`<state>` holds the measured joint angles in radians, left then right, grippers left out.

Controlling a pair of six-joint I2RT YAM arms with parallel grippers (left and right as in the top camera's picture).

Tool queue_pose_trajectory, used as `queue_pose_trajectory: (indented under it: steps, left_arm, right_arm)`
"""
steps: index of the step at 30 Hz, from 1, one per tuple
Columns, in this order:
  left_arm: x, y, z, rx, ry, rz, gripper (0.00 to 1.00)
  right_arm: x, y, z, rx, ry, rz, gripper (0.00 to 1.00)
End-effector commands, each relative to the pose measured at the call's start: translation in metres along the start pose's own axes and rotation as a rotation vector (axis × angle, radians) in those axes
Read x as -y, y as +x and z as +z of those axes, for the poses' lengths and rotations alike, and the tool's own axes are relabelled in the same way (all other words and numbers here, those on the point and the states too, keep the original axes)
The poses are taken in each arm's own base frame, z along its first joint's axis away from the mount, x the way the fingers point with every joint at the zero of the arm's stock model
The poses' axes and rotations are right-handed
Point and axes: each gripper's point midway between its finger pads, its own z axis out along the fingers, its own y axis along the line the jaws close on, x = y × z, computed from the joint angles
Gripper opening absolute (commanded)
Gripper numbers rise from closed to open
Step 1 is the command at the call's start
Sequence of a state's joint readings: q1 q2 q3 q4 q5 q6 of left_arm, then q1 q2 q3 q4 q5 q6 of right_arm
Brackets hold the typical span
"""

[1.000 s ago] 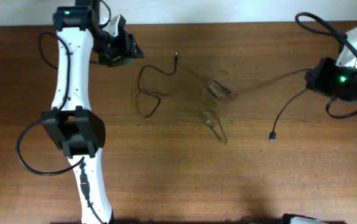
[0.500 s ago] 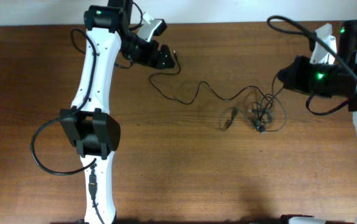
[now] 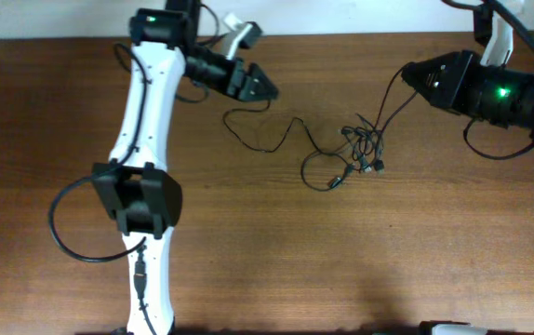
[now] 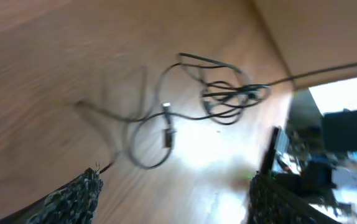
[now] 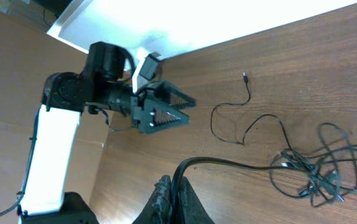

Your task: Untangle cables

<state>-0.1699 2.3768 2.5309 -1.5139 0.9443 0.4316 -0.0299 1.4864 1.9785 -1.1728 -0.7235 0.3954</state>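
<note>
The cables (image 3: 365, 149) are thin black cords knotted together at the table's middle right. One strand (image 3: 267, 140) loops left toward my left gripper. That gripper (image 3: 260, 86) hovers at the back left, open, with nothing between its fingers. In the left wrist view the knot (image 4: 228, 93) and a silvery plug (image 4: 166, 134) lie ahead of the wide-spread left gripper (image 4: 175, 177). My right gripper (image 3: 407, 73) is shut on one cable strand (image 5: 241, 165), which runs down to the tangle (image 5: 321, 168). In the right wrist view the right gripper (image 5: 173, 182) has both fingers pinched on that cord.
The brown wooden table (image 3: 341, 261) ends at a white wall along the back. The white left arm (image 3: 141, 140) stretches from the front edge to the back left. A loose plug end (image 5: 244, 76) lies near the left gripper's tip.
The right gripper has pulled its cable strand toward the back, and the tangle has shifted left and back. The left gripper has moved slightly to the right.
</note>
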Motion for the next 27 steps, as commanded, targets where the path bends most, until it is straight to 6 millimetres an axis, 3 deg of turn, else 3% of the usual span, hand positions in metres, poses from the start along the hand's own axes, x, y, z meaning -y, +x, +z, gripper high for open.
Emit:
queue_pose_trajectory:
  steps: [1,10,16,27]
  left_arm:
    - [0.053,-0.006,0.027,-0.015,0.11,0.135,0.76]
    - [0.105,-0.014,0.085,-0.041,0.18,0.324,0.62]
    - [0.084,-0.024,0.1,-0.022,0.097,0.25,0.65]
    - [0.072,0.001,0.15,-0.07,0.133,0.261,0.66]
  right_arm:
    - [-0.009,-0.002,-0.001,-0.001,-0.034,-0.005,0.04]
    - [-0.009,-0.002,-0.001,-0.002,-0.034,-0.009,0.04]
    - [-0.008,0.0,-0.001,-0.007,-0.032,-0.007,0.04]
    - [-0.008,0.0,-0.001,-0.009,-0.031,-0.005,0.04]
